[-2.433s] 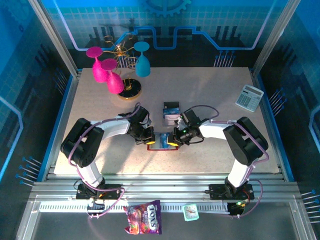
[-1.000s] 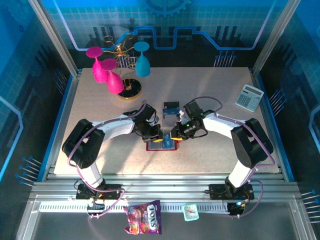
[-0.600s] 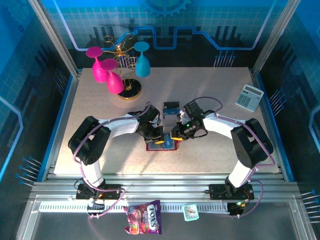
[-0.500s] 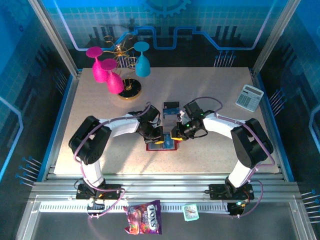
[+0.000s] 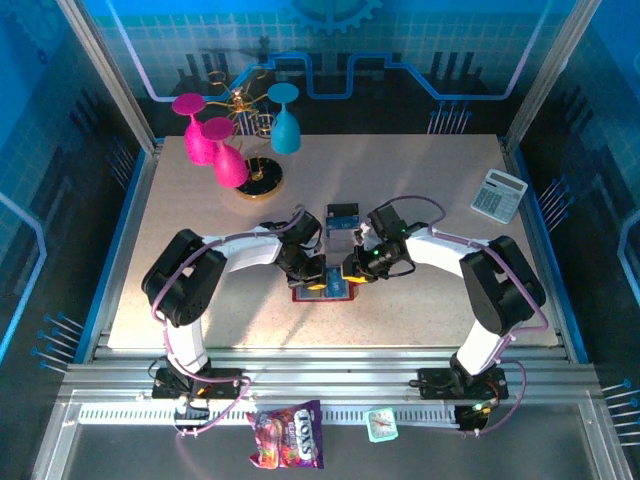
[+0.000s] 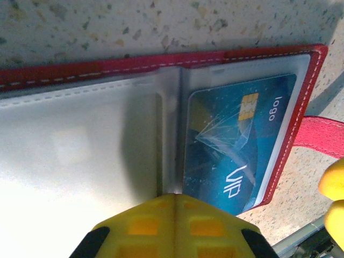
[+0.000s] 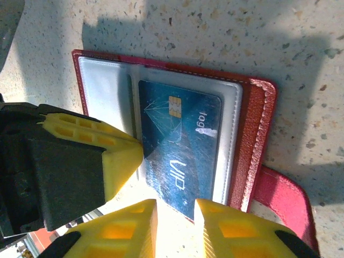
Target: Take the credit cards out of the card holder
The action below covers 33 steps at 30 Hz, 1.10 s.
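Closed left pincer (image 6: 174,201) on card holder (image 6: 107,67), abutting blue card (image 6: 236,145); calculator (image 5: 499,195) afar.

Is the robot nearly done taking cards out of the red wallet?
Done: the card holder lies open, with what look like two cards beyond it. In hand: the left claw rests on the fold; the right claw, open, sits over the blue card. Left: pulling that card from its pocket.

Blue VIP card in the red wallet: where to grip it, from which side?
Probably the short end of the blue chip card poking past the clear pocket of the red folding card holder; come from that open end, the other edges being sleeved.
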Each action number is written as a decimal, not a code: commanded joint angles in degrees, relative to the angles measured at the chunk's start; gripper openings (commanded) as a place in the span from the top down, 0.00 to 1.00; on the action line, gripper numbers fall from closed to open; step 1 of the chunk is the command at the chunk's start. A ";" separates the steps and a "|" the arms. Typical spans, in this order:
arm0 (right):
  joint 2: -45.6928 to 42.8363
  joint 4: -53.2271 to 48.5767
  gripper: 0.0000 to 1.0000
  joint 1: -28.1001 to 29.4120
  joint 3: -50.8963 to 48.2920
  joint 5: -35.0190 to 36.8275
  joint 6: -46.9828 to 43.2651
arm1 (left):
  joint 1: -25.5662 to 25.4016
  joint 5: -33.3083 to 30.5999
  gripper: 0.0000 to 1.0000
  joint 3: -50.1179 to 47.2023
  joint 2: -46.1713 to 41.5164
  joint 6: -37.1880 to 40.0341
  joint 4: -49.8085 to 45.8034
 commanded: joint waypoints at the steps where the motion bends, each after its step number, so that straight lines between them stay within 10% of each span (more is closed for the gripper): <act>1: 1.57 1.50 0.72 -0.19 -1.04 -2.07 1.26 | -0.47 -1.36 0.95 1.55 1.12 1.75 -3.30; 33: 1.52 2.69 0.72 -1.01 -2.29 -2.40 1.73 | -1.46 -3.69 0.95 4.12 1.54 2.66 -5.92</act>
